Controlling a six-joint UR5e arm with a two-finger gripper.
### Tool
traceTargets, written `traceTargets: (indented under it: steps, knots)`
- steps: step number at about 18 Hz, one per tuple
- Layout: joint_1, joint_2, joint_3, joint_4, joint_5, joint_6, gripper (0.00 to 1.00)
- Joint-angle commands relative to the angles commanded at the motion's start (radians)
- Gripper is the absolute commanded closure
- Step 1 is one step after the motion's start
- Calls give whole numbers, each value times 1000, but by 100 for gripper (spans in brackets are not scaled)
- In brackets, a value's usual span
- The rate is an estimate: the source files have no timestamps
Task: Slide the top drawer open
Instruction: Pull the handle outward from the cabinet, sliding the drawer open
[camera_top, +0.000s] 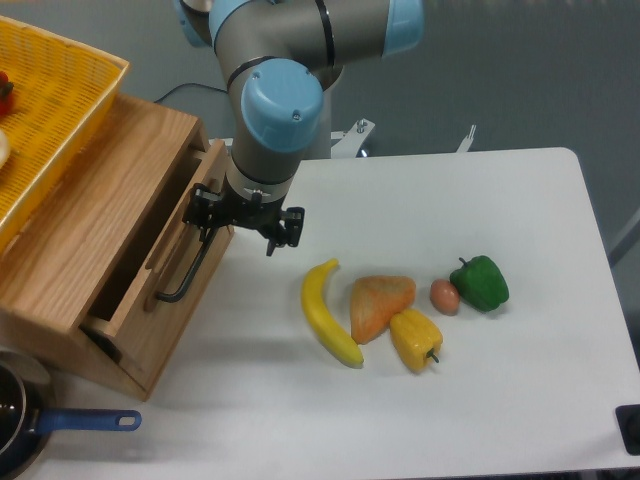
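The top drawer (148, 303) is a shallow light-oak drawer in the wooden cabinet (90, 215) at the left. It stands pulled out a few centimetres towards the table's middle, with a dark gap showing behind its front panel. A black bar handle (186, 272) runs along that panel. My gripper (211, 227) points down over the handle's upper end and is wide open. The fingertips are partly hidden by the gripper body.
A yellow mesh basket (50, 110) rests on top of the cabinet. On the white table lie a banana (325, 312), an orange wedge (378, 303), a yellow pepper (415, 338), an egg (444, 296) and a green pepper (480, 283). A pan with a blue handle (85, 421) sits at the bottom left.
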Motion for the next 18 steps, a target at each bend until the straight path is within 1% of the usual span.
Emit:
traceTargets:
  steps: [18]
  knots:
    - [67,-5,2,2,-11,35,0]
